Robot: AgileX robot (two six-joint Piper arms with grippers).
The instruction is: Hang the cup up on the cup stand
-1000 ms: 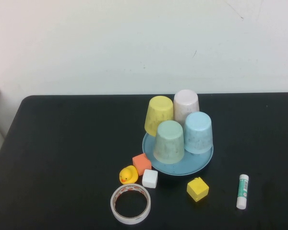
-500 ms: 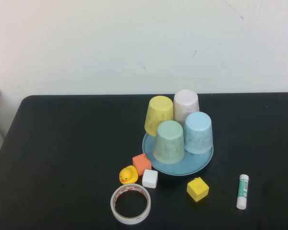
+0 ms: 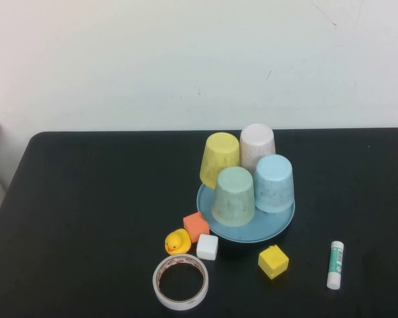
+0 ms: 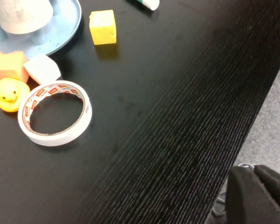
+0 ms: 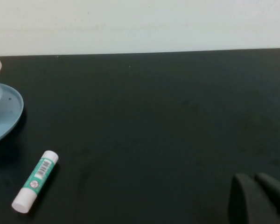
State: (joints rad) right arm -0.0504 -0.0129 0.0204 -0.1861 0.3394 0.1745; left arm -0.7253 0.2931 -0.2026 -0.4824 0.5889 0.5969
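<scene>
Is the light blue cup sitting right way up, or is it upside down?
Upside down. In the high view the cup shows its closed narrow base on top and widens downward, mouth over the cup stand, like the three cups beside it.

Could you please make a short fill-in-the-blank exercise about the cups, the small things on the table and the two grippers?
1. All four cups on the cup stand sit mouth ____.
2. The sky-blue cup is on the stand's ____ side.
3. The toy duck sits beside the ____ block.
4. The left gripper and the right gripper are both ____, well above the table's near edge.

Missing words: down; right; orange; shut
</scene>
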